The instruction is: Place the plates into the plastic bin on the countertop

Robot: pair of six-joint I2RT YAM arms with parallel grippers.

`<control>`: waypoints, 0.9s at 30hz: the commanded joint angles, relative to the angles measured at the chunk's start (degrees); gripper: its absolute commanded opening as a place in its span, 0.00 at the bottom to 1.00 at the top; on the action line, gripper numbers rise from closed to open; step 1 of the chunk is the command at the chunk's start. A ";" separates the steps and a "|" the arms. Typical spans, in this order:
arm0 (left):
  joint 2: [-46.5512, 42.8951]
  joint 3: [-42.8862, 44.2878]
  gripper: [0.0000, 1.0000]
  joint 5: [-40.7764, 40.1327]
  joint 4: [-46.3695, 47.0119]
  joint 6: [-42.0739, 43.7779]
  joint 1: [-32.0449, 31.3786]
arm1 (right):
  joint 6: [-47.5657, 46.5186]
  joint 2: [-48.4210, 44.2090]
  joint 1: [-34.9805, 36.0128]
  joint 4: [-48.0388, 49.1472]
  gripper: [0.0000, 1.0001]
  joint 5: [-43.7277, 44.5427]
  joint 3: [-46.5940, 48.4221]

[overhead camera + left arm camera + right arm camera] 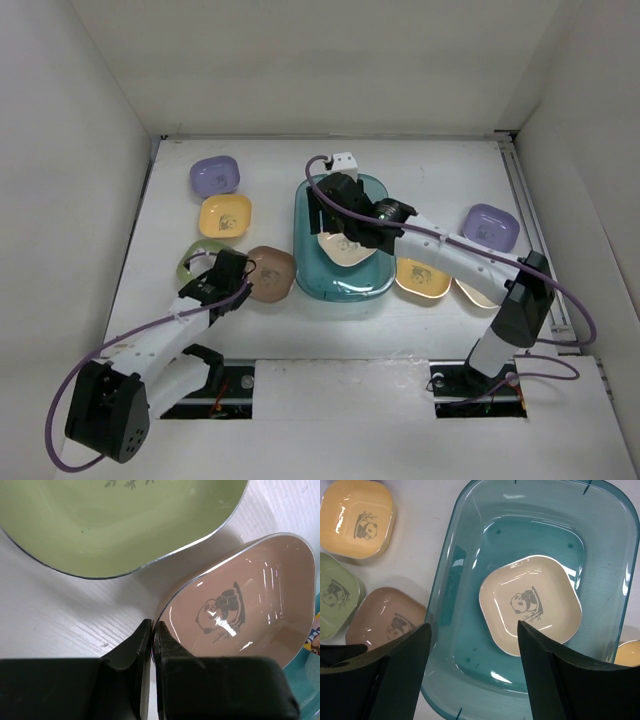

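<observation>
On the near left of the white counter (400, 160), the left claw (152, 640) is closed on the thin rim of the pink-brown plate (250, 605). One finger lies inside the dish and the other outside it. This plate is a shallow, glossy rounded square with a small panda print in its centre, and it sits just beside the left wall of the bin (450, 590). Just to its left, with a narrow gap between them, lies the green plate (125, 525), of the same shape.

On the near right, the right orange-yellow plate (425, 280) sits just beside the bin. The second cream plate (478, 292) is next to it, partly hidden under the right arm.

In the middle stands the bin, a translucent teal rounded rectangle much larger than any dish. One cream plate (530, 605) lies flat on its floor, panda print up. The right claw (474, 630) hangs over the bin with its fingers spread wide and nothing between them.

Farther back on the left lies the left orange-yellow plate (357, 517), and beyond it the left purple plate (215, 176). On the right, the right purple plate (490, 226) sits well apart from the bin.
</observation>
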 commanded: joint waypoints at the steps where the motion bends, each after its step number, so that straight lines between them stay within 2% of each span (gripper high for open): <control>1: -2.09 2.16 0.00 -3.50 -3.11 -1.30 0.02 | -0.46 -2.60 -0.67 2.34 0.75 0.89 -0.62; 9: 0.81 10.94 0.00 -8.60 -9.09 -1.83 0.02 | -0.98 -4.18 -1.20 2.34 0.75 0.89 -1.67; 13: 1.33 16.39 0.00 -13.68 -12.16 -1.83 0.02 | -1.51 -4.80 -1.73 1.82 0.75 0.89 -2.20; 18: 4.14 27.53 0.00 -22.21 -20.06 -3.85 0.02 | -1.51 -6.03 -2.78 1.82 0.75 0.89 -2.73; 21: 6.86 33.51 0.00 -25.21 -20.78 -2.63 0.02 | -1.51 -7.35 -3.31 1.29 0.75 2.02 -3.25; 23: 7.48 35.12 0.00 -23.12 -14.92 2.89 0.02 | -1.51 -9.44 -4.10 0.67 0.75 2.55 -4.39; 24: 8.01 35.12 0.00 -18.06 -11.68 9.45 0.02 | -1.51 -10.24 -4.71 0.06 0.75 3.25 -4.92; 26: 9.23 35.74 0.00 -9.71 -4.74 14.84 0.02 | -0.81 -12.87 -6.98 -1.34 0.75 4.66 -7.46; 27: 9.94 35.74 0.00 -9.66 -2.70 14.87 0.02 | -0.20 -14.02 -7.00 -1.35 0.75 4.67 -8.60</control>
